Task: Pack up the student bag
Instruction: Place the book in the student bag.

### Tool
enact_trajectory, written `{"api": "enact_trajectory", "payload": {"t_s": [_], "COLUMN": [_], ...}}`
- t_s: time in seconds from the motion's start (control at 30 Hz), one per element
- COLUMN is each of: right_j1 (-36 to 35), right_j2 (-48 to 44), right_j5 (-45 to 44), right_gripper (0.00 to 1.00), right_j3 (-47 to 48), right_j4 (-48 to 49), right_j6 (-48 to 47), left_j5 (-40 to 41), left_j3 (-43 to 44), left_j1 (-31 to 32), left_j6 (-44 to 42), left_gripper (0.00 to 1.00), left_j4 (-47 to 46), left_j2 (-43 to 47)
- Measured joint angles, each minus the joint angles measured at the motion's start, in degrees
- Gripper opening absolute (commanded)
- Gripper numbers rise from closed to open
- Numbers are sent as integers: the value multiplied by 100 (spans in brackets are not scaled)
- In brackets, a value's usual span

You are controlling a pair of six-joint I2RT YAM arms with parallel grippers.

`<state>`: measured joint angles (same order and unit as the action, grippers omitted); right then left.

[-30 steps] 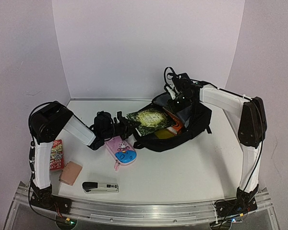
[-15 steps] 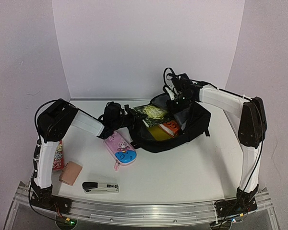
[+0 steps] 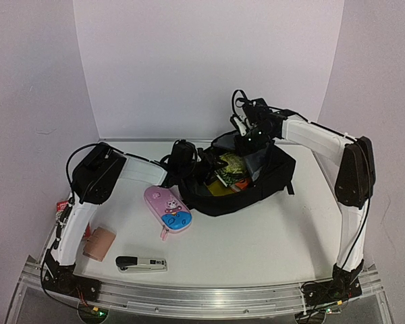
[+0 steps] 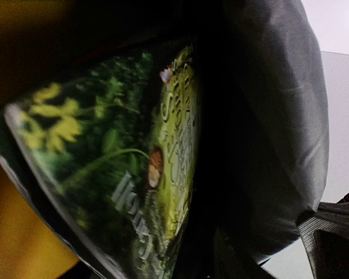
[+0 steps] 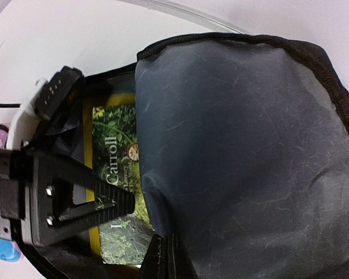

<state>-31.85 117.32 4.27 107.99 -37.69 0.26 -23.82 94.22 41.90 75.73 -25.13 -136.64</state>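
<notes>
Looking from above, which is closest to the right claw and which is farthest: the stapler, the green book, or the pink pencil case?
1. green book, inside the student bag, just beside the right claw.
2. pink pencil case, lying left of the bag.
3. stapler, by the near edge, on the left side.

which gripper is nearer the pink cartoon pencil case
Left. The left gripper is at the mouth of the large black fabric backpack, just beyond the pink cartoon pencil case; the right gripper pinches the far flap.
</notes>
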Motion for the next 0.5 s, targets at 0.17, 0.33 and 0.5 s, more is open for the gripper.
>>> {"api": "enact_trajectory", "payload": {"t_s": [0.17,0.33,0.5], "right_j1": [157,309,430], "right_j2": [31,135,216], "right_j5": [93,196,288], "right_gripper": [0,0,0], "right_j3": [154,225,225], "right_j4": [-60,-61,-51], "right_j6": [70,84,67], "left_j5": [239,586,1230], "left_j3": [-241,-311,-612], "left_j1": [6,4,-7], "left_j6": [-698,-1481,-2148], "left_gripper": [94,100,100], "left_j4": [1014,2021,3090], "left_j2": [570,1403,2396]}}
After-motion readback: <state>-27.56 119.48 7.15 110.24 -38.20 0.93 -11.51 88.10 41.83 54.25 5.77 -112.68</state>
